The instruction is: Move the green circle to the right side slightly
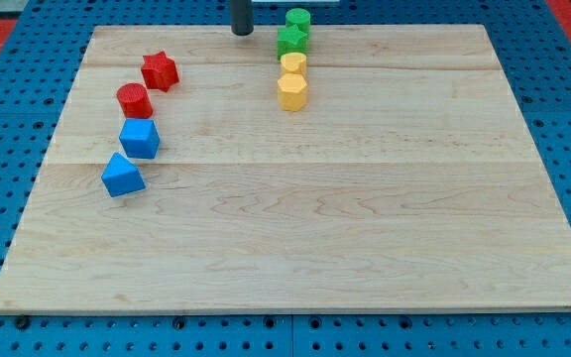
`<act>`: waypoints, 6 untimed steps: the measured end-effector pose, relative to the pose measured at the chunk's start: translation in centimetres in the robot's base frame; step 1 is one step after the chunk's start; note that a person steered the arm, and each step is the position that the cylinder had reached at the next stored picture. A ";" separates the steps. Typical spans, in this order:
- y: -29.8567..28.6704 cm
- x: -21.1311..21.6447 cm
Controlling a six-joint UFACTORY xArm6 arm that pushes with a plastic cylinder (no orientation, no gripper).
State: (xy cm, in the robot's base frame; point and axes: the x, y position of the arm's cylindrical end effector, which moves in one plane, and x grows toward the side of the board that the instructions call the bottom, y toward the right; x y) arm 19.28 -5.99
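The green circle (298, 19) sits at the view's top edge of the wooden board (295, 228), right of centre. Just below it is a green star (292, 40), then a yellow block (293, 63) and a yellow hexagon (292, 91), all in a tight column. My tip (242, 32) is a dark rod at the board's top edge, to the left of the green circle and apart from it by about a block's width.
At the view's left are a red star (160, 70), a red circle (134, 99), a blue block (140, 138) and a blue triangle-like block (122, 175), in a slanted line. Blue pegboard (8, 119) surrounds the board.
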 end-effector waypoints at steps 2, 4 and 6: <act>3.8 -0.1; 8.7 2.4; 14.0 4.9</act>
